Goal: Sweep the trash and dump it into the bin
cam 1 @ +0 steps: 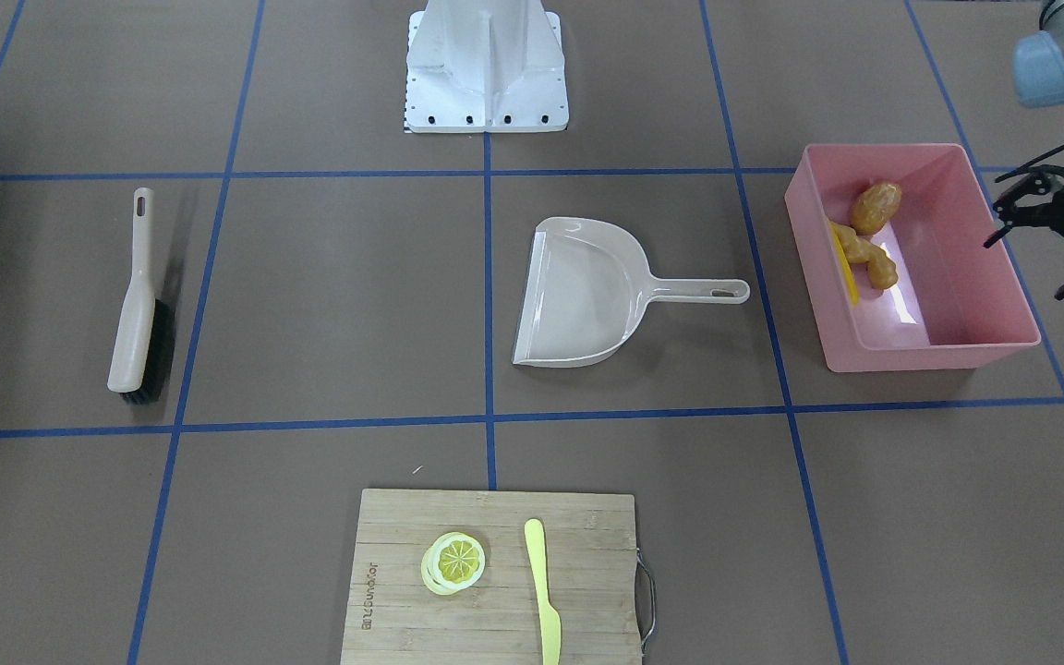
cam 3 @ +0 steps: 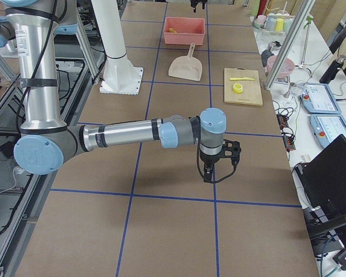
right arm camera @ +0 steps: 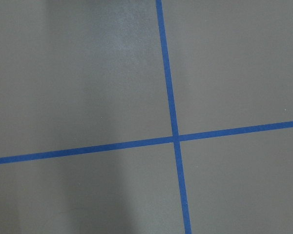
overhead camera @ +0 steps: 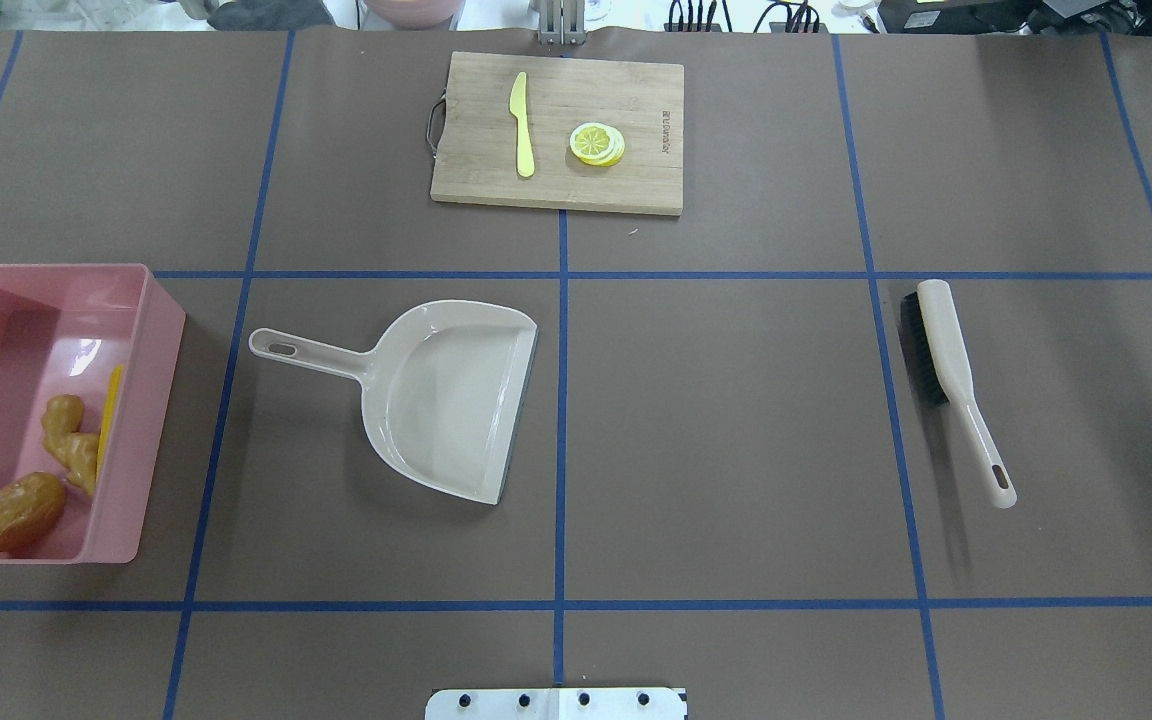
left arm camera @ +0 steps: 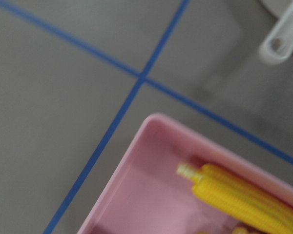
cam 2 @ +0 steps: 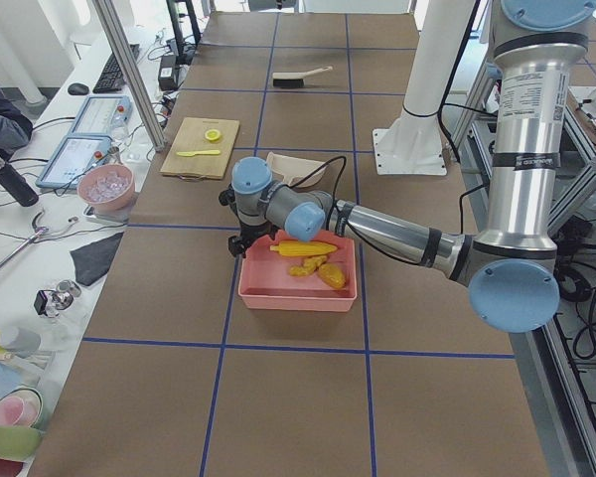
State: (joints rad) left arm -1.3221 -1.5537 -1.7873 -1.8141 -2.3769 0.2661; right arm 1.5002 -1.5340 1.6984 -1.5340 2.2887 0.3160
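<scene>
The pink bin stands at the table's left end and shows in the front view too. In it lie the brown potato piece, the tan ginger root and the yellow corn cob, which rests along the bin's wall. The left wrist view shows the corn in a bin corner. My left gripper hovers beside the bin's outer side, open and empty. My right gripper hangs over bare table at the far right end; it is open.
The beige dustpan lies empty on the table right of the bin, handle toward the bin. The brush lies at the right. A wooden cutting board at the far edge bears a lemon slice and a yellow knife.
</scene>
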